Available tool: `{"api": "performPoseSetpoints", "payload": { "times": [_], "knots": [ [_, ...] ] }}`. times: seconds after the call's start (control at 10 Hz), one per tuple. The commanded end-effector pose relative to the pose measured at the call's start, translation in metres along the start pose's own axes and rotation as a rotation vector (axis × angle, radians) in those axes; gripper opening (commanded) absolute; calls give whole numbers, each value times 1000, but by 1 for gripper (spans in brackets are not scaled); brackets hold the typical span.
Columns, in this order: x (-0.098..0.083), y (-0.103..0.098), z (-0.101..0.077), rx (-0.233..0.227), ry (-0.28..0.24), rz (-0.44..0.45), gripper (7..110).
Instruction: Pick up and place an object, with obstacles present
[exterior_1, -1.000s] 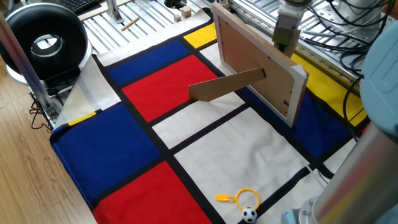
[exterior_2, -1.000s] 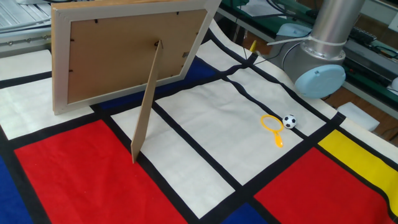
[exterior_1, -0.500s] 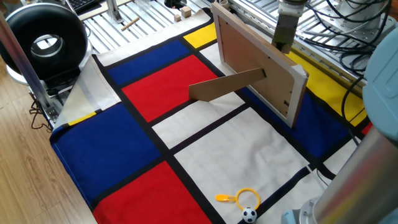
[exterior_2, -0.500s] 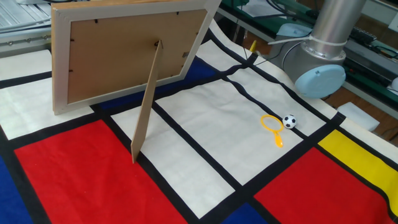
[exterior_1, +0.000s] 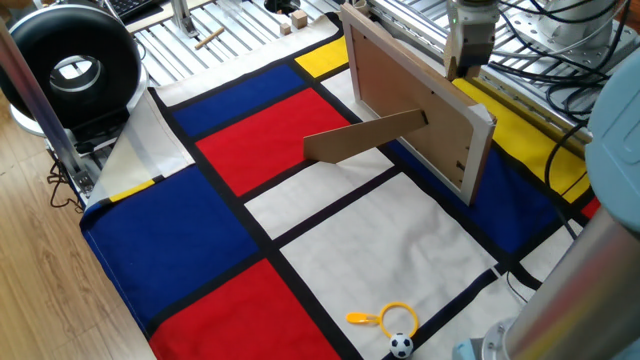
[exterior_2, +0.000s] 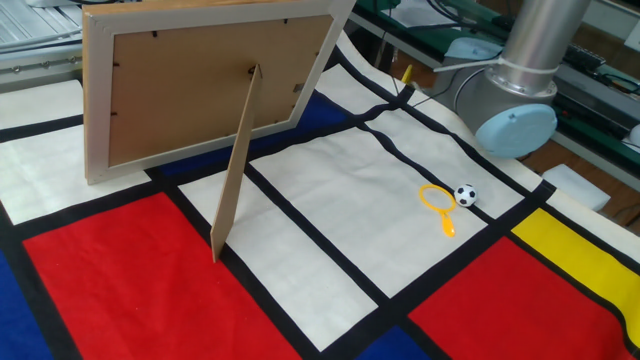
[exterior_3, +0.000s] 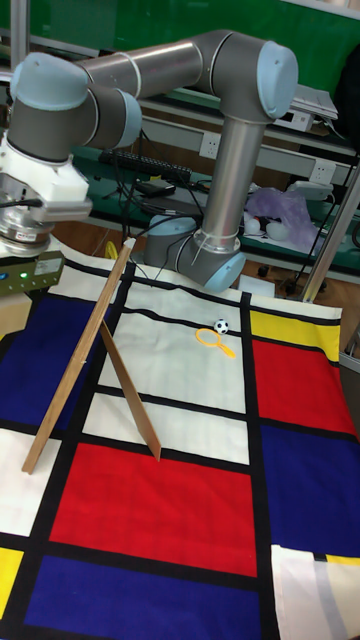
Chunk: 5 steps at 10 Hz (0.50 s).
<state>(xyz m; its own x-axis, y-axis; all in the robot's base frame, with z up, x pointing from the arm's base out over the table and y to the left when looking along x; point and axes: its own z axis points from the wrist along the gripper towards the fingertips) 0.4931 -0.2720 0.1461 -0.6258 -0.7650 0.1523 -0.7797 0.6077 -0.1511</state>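
Note:
The picture frame (exterior_1: 415, 115), the obstacle, stands upright on the mat with its brown board back and long prop leg (exterior_1: 365, 136) facing me. It also fills the upper left of the other fixed view, as picture frame (exterior_2: 205, 80), and appears edge-on in the tall view, as picture frame (exterior_3: 85, 350). My gripper (exterior_1: 468, 62) hangs just behind the frame's top edge, its lower part cut off by the frame. Whether its fingers are open or hold anything does not show. The object, the small wooden cube, is hidden from all views.
A yellow ring with a handle (exterior_1: 385, 318) and a tiny toy football (exterior_1: 401, 346) lie at the mat's near edge. Small wooden blocks (exterior_1: 297, 18) sit on the metal rack beyond the mat. A black round device (exterior_1: 72, 68) stands at the left. The arm's base (exterior_2: 515, 120) is beside the mat.
The gripper has risen and shifted slightly right behind the frame. The frame, ring and football have not moved.

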Motion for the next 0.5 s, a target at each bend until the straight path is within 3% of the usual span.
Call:
{"api": "performPoseSetpoints", "payload": {
  "times": [0.0,0.4],
  "knots": [
    [1,4,-14,14,43,-49,7],
    [-18,18,-58,-8,101,-30,7]
  ]
}}
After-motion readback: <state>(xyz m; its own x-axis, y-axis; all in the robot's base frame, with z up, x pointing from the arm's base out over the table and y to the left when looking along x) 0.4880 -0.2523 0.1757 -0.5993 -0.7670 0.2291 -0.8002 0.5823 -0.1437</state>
